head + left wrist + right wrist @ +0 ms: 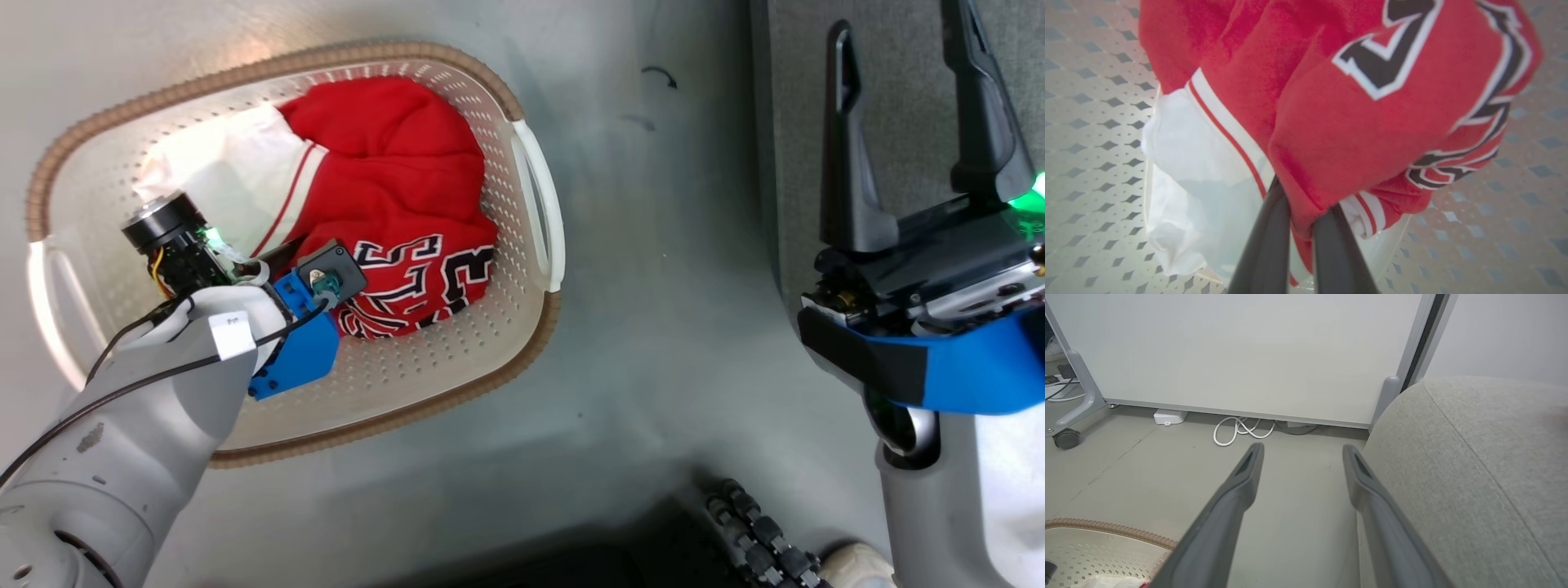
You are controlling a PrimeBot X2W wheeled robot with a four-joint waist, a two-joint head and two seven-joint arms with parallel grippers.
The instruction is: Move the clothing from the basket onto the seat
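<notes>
The red jersey [392, 204] with black-and-white numbers lies bundled inside the laundry basket [457, 359]. In the head view its white panel is turned toward 10 o'clock and its numbers toward 4 o'clock. The basket stands on the grey floor [653, 327], at 9 o'clock of that view.

The left arm comes into the basket from 7 o'clock. In the left wrist view, the left gripper [1304, 200] has its two dark fingers drawn almost together, pinching a fold of the jersey's [1331, 122] red cloth between them.

The sofa seat [796, 163] lies at 2 o'clock in the head view, apart from the basket across bare floor. The right gripper [898, 33] hangs over the seat's edge with its fingers spread wide and nothing between them. In the right wrist view the seat [1474, 457] is at 3 o'clock of this gripper [1302, 448], the basket's brown rim [1106, 528] at 8 o'clock, and a white cable [1241, 430] loops at 12 o'clock under a pale partition panel [1249, 347].
</notes>
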